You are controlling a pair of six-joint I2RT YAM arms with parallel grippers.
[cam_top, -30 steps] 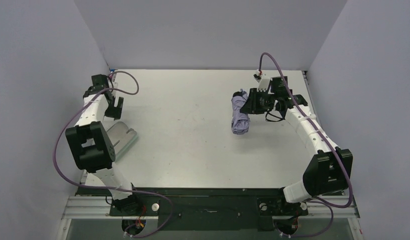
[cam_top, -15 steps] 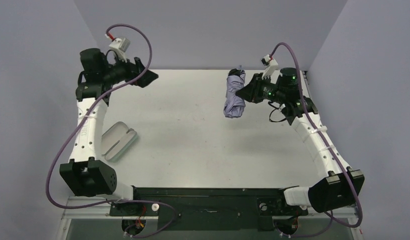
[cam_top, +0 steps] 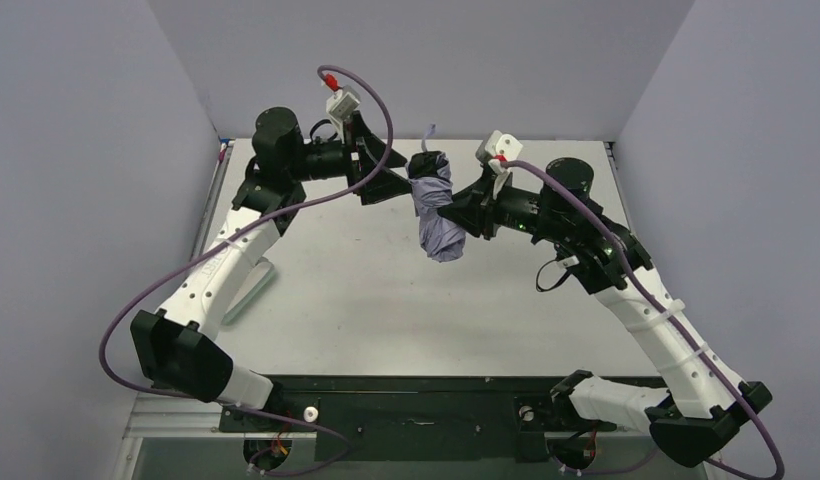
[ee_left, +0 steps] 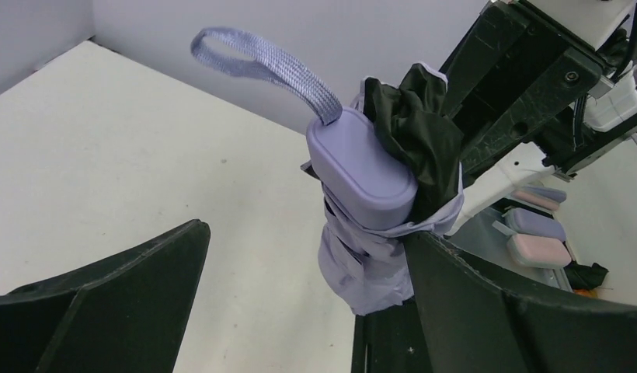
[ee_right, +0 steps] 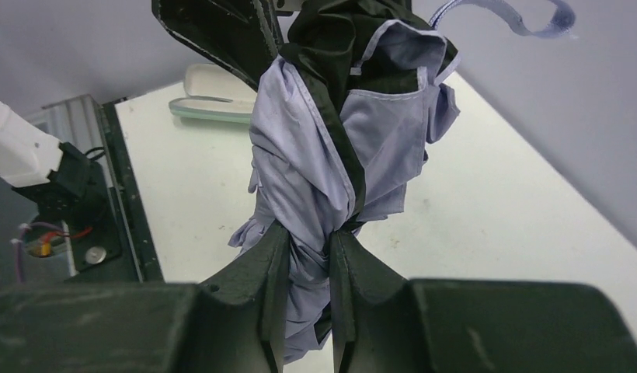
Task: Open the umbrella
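Observation:
The umbrella [cam_top: 436, 210] is a folded lavender bundle with black lining, held upright above the table's back middle. My right gripper [cam_top: 449, 214] is shut on its bunched canopy [ee_right: 331, 148] from the right, and the fabric is pinched between the fingers at my right gripper [ee_right: 309, 233]. The lavender handle [ee_left: 362, 167] with its woven loop [ee_left: 261, 58] is at the top. My left gripper [cam_top: 391, 172] stands open just left of the handle. In its wrist view the left gripper [ee_left: 306, 231] has the handle end between its wide-apart fingers, and the right finger [ee_left: 486, 295] is close against the fabric.
A pale-green opened case [ee_right: 214, 97] lies on the table at the left, partly hidden under the left arm [cam_top: 248, 285]. Grey walls close in the back and both sides. Small lavender and pink oblong things [ee_left: 537, 237] show beyond the right arm.
The right arm has lifted the umbrella and carried it left toward the middle. The left arm has swung from the left wall across to the umbrella's handle, its gripper staying open.

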